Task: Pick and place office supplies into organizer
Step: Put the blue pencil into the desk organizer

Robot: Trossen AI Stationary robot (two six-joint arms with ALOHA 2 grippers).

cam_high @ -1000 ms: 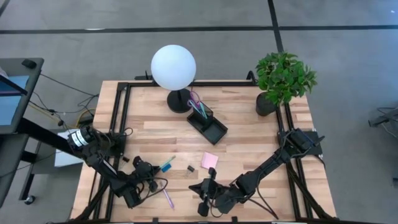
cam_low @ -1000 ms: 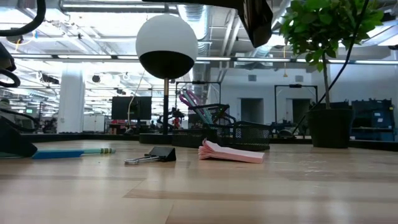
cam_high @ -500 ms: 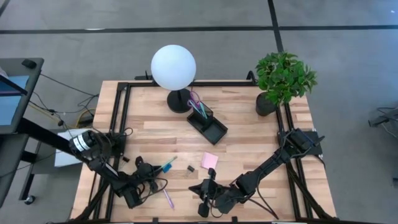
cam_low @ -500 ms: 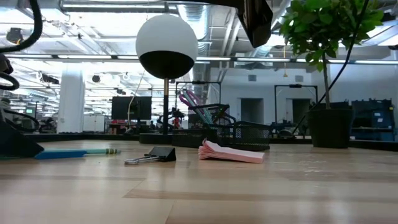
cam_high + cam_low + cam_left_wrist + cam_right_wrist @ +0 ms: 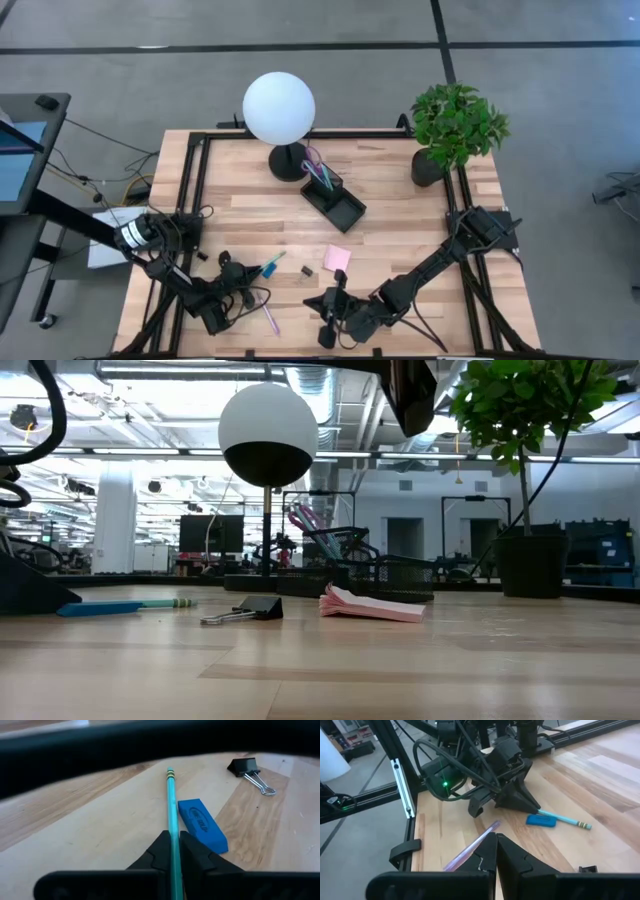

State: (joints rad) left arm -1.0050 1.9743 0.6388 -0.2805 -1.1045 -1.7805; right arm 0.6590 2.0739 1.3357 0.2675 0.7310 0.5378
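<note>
Between the left gripper's closed jaws — teal pencil, eraser end pointing away, flat on table.

Teal pencil (green-and-yellow banded end), blue eraser, pink sticky-note pad.

teal pen end hidden btwn left claw fingers.

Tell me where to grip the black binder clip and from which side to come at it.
Grip the black binder clip across its black folded body, coming straight down from above. It lies flat on the table, wire handles trailing along the wood; they look too thin for a sure hold. It sits apart from the blue eraser and the pink sticky-note pad, so the fingers likely have room.
</note>
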